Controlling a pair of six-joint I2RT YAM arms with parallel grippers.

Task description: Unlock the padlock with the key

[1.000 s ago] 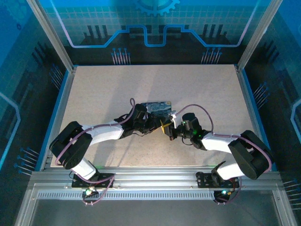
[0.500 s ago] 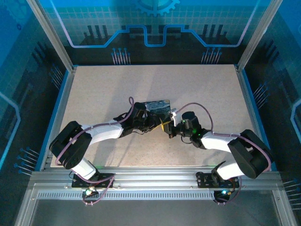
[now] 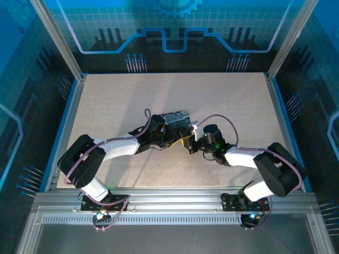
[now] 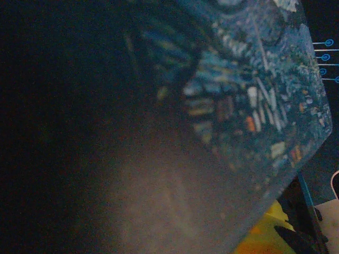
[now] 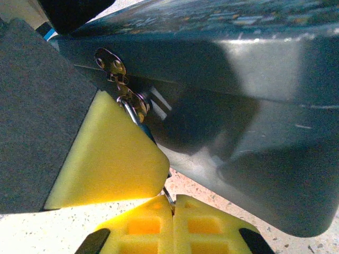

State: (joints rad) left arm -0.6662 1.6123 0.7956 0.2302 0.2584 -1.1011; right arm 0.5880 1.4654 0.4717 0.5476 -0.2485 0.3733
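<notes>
Risks: the key (image 5: 167,194) is a thin sliver at bottom centre of the right wrist view. The R gripper (image 5: 173,203) has its pads pressed together on it. Any sideways shove vs the padlock (image 5: 128,106) could twist it in the foam or pop it out.

The padlock hangs off the hasp (image 5: 109,63) on the box (image 5: 238,79) front, upper left of that view. Only the shackle shows; the body sits behind the yellow pad (image 5: 106,153) of the L gripper (image 3: 179,138). Can't tell if the L fingers are clamped on it or just resting against it. If loose, the lock prob swings away when the key pokes. Keyhole is hidden, so a miss is likely, and pushing may also slide the box.

Vs 1 s ago, top view: the box sits a bit higher in frame w/ more lid showing. R wrist and elbow have shifted up-left. The grippers meet at approx the same spot, frame centre.
</notes>
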